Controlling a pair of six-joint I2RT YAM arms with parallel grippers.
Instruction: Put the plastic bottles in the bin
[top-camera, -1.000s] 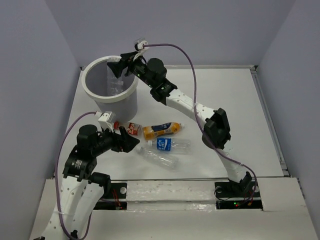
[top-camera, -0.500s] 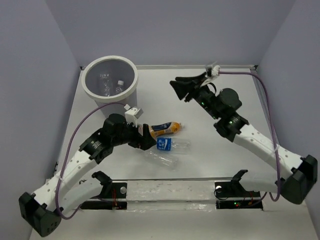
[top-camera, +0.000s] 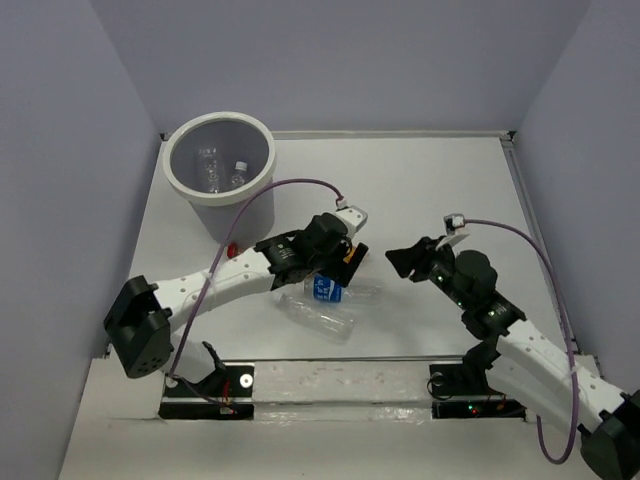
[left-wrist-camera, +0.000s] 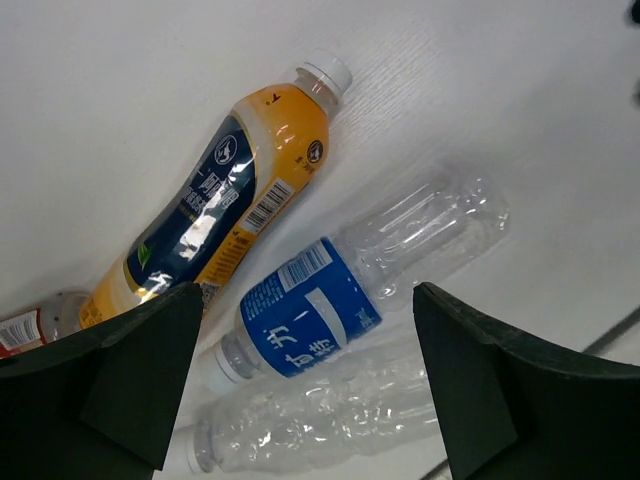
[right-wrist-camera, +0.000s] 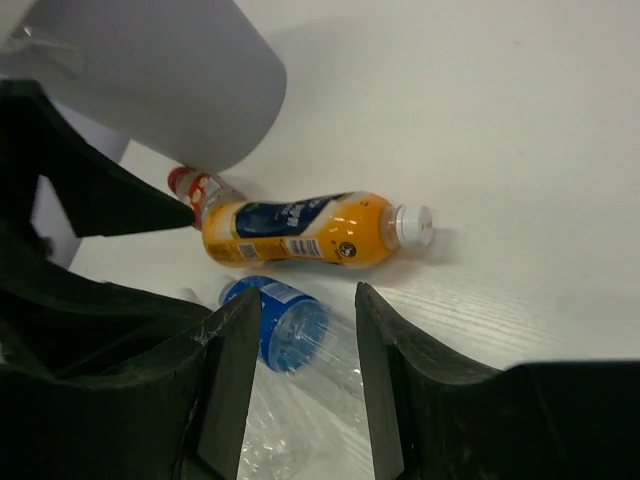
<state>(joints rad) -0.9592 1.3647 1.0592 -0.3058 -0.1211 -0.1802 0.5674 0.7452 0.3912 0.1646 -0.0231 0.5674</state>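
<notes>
Starting far left: picking out the bin (top-camera: 240, 212), standing upright on the desk (top-camera: 430, 190), well off to the left of the left gripper (top-camera: 345, 264) and farther back. Spotting two clear bottles (top-camera: 207, 160) lying inside it already. Catching the small red-labelled bottle (top-camera: 232, 248) next, down on the desk at the foot of the bin, to the left of the left gripper and resting by the base end of the orange bottle (left-wrist-camera: 250, 195).

Hovering the left gripper over the loose bottles, spreading the jaws about as wide as possible, gripping nothing. Looking down through the left wrist view: finding the orange bottle on its side just past the fingertips, with the white cap pointing away to the right. Framing the clear bottle with blue label (left-wrist-camera: 320, 315) right between the two fingers (left-wrist-camera: 130, 380), underneath them, lying alongside the orange bottle with the cap turned the other way. Noticing the crumpled clear bottle (left-wrist-camera: 320, 428) just beside that one, on the nearer side of the gripper.

Moving right: finding the right gripper (top-camera: 394, 262) apart from the pile, off to its right and pointing back at it. Holding the jaws only narrowly apart, with nothing between them. Peering through the right wrist view: seeing the orange bottle lying crosswise ahead of the fingertips, glimpsing the blue label through the gap, and making out the bin wall farther ahead, up to the left.
</notes>
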